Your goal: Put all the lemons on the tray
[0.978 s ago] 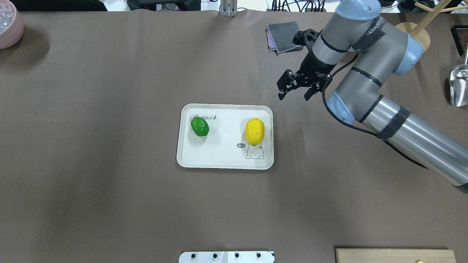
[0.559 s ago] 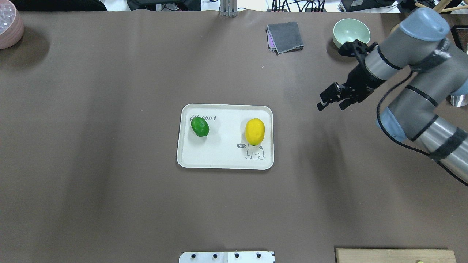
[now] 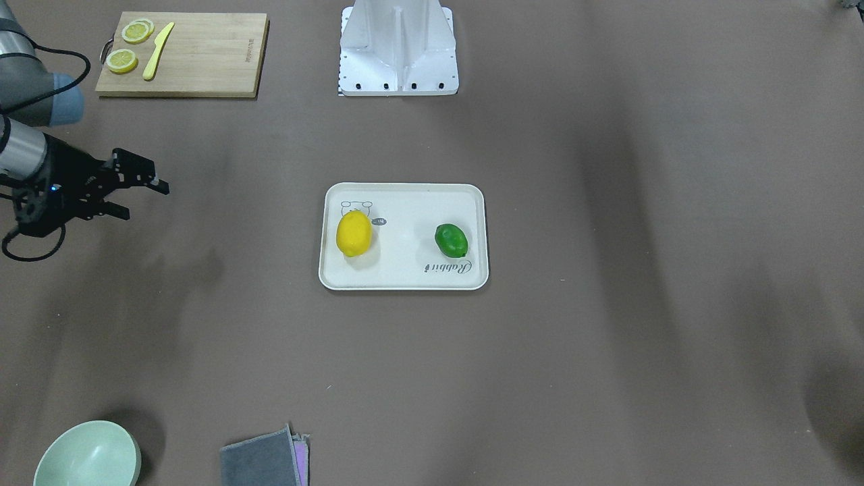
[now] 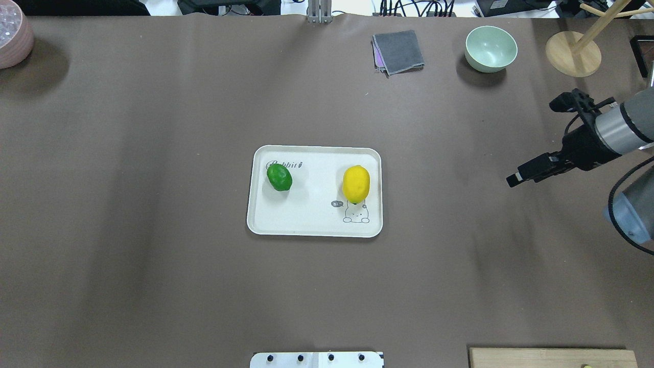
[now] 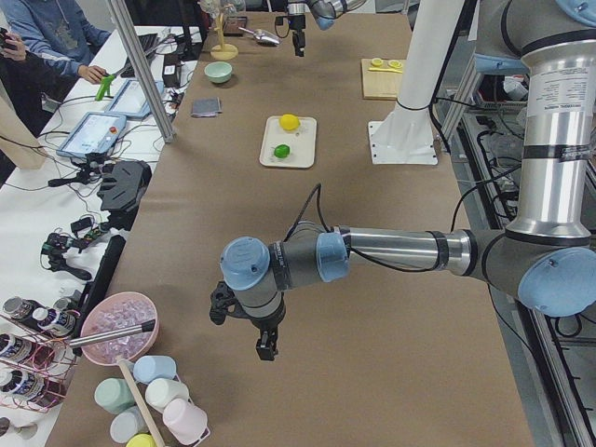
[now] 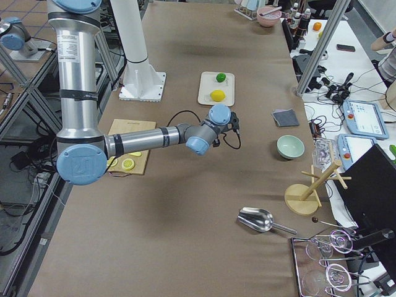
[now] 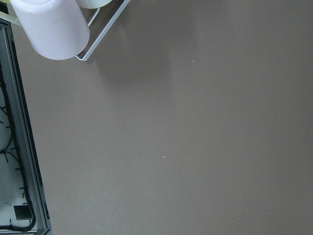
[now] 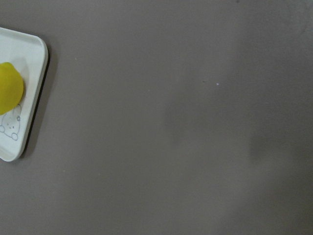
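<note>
The cream tray (image 4: 314,234) lies mid-table, also in the front view (image 3: 403,285). The yellow lemon (image 4: 356,183) rests on its right part above the bear drawing, and the green lemon (image 4: 279,177) on its left part by the script. Both show in the front view: yellow (image 3: 354,233), green (image 3: 451,240). My right gripper (image 3: 143,200) is open and empty, far to the right of the tray above bare table (image 4: 515,179). Its wrist view shows the tray corner (image 8: 29,98) and the yellow lemon (image 8: 9,88). My left gripper (image 5: 264,349) shows only in the exterior left view, far from the tray; it is empty, but I cannot tell whether it is open or closed.
A wooden cutting board (image 3: 202,54) with lemon slices (image 3: 123,61) and a yellow knife (image 3: 157,59) lies near the robot base (image 3: 398,54). A mint bowl (image 4: 491,48), grey cloth (image 4: 398,51) and wooden stand (image 4: 572,53) sit at the far right; a pink bowl (image 4: 14,38) far left.
My right arm has swung away from the tray's far right corner to the table's right side, gripper open and empty. Both lemons stay put on the tray.
</note>
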